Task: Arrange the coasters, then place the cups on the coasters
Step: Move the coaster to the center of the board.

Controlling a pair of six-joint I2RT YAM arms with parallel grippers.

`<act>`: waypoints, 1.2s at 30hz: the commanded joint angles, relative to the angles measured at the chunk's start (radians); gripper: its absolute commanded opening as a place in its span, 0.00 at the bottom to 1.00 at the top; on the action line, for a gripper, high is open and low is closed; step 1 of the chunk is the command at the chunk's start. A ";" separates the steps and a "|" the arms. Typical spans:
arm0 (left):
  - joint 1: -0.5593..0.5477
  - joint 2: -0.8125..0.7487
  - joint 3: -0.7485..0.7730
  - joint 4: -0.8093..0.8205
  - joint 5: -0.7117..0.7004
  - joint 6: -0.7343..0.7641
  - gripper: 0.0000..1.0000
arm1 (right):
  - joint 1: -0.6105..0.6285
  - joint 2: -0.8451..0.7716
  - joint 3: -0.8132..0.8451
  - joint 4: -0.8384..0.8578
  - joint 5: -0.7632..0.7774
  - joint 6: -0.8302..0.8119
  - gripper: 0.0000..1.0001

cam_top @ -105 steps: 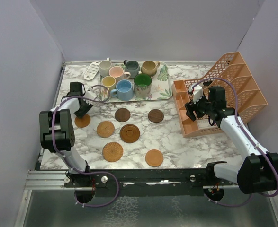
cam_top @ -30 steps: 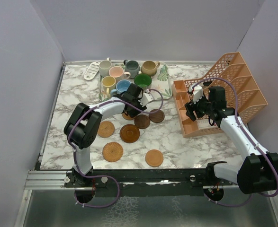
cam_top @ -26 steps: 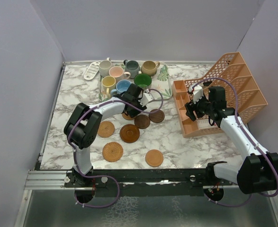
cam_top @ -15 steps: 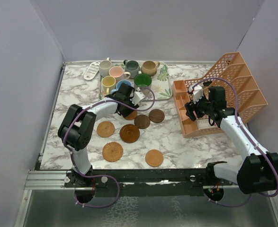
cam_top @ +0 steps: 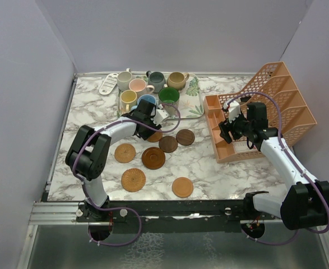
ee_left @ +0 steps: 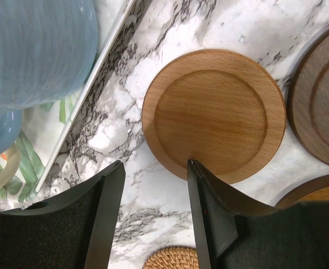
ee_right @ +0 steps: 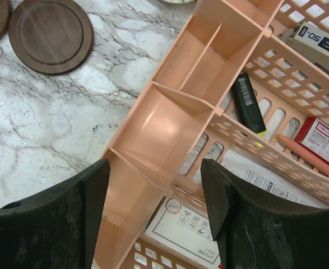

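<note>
Coaster (ee_left: 212, 115) just beyond left pincer (ee_left: 154, 165), jaws apart, empty.

The left arm (cam_top: 116, 130) bends forward and in toward the middle, the left gripper (ee_left: 154, 166) pointing down with its jaws parted and nothing between them, while the right arm (cam_top: 282, 157) stretches forward, the right gripper (ee_right: 153, 168) likewise parted and empty.

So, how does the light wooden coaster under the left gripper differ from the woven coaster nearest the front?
The light wooden coaster is smooth with a raised rim; the woven coaster is ribbed throughout. The wooden one lies beside the tray under the left gripper, the woven one apart. Both are round.
</note>
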 commanded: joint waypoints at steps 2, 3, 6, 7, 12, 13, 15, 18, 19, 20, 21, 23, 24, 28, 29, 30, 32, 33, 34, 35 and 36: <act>0.028 0.008 -0.070 -0.154 -0.041 -0.001 0.52 | -0.007 -0.004 -0.006 0.011 0.010 -0.013 0.67; 0.029 0.003 -0.073 -0.155 -0.041 -0.002 0.52 | -0.006 -0.005 -0.006 0.011 0.010 -0.013 0.67; 0.030 -0.007 -0.081 -0.156 -0.040 -0.002 0.52 | -0.006 -0.006 -0.006 0.011 0.009 -0.012 0.67; 0.030 -0.010 -0.084 -0.156 -0.036 -0.003 0.52 | -0.006 -0.006 -0.006 0.011 0.008 -0.012 0.67; 0.030 -0.020 -0.093 -0.157 -0.023 -0.010 0.52 | -0.006 -0.006 -0.007 0.010 0.004 -0.011 0.67; 0.031 -0.022 -0.095 -0.156 -0.026 -0.009 0.52 | -0.005 -0.008 -0.007 0.009 0.003 -0.012 0.67; 0.032 -0.024 -0.089 -0.157 -0.026 -0.012 0.52 | -0.006 -0.006 -0.006 0.009 -0.003 -0.011 0.67; 0.033 -0.014 -0.061 -0.154 -0.024 -0.010 0.52 | -0.005 -0.006 -0.005 0.007 -0.013 -0.012 0.67; 0.033 -0.006 -0.048 -0.155 -0.025 -0.011 0.53 | -0.006 -0.006 -0.005 0.006 -0.015 -0.010 0.67; 0.033 -0.002 -0.038 -0.155 -0.025 -0.010 0.53 | -0.006 -0.006 -0.005 0.006 -0.018 -0.009 0.67; 0.032 0.005 -0.026 -0.155 -0.026 -0.009 0.53 | -0.006 -0.006 -0.005 0.006 -0.022 -0.008 0.67; 0.033 0.011 -0.010 -0.156 -0.026 -0.010 0.53 | -0.006 -0.007 -0.005 0.006 -0.029 -0.007 0.67; 0.033 0.012 -0.002 -0.158 -0.025 -0.009 0.53 | -0.005 -0.007 -0.004 0.007 -0.031 -0.008 0.67; 0.033 0.007 0.024 -0.160 -0.019 -0.008 0.53 | -0.005 -0.013 -0.005 0.009 -0.035 -0.006 0.67; 0.033 0.007 0.035 -0.161 -0.018 -0.008 0.54 | -0.006 -0.014 -0.005 0.012 -0.038 -0.004 0.67; 0.033 0.008 0.044 -0.162 -0.016 -0.007 0.55 | -0.005 -0.015 -0.004 0.011 -0.044 -0.001 0.67; 0.033 0.012 0.071 -0.168 -0.012 -0.008 0.56 | -0.006 -0.020 -0.002 0.009 -0.058 -0.001 0.67; 0.033 0.012 0.081 -0.170 -0.007 -0.010 0.56 | -0.006 -0.024 0.000 0.009 -0.064 -0.001 0.67; 0.033 0.010 0.091 -0.171 -0.003 -0.010 0.57 | -0.005 -0.030 0.001 0.008 -0.072 -0.001 0.67; 0.033 0.007 0.099 -0.171 0.002 -0.013 0.57 | -0.005 -0.036 0.005 0.010 -0.080 -0.002 0.67; 0.033 0.002 0.104 -0.171 0.007 -0.015 0.58 | -0.005 -0.043 0.010 0.012 -0.089 -0.004 0.67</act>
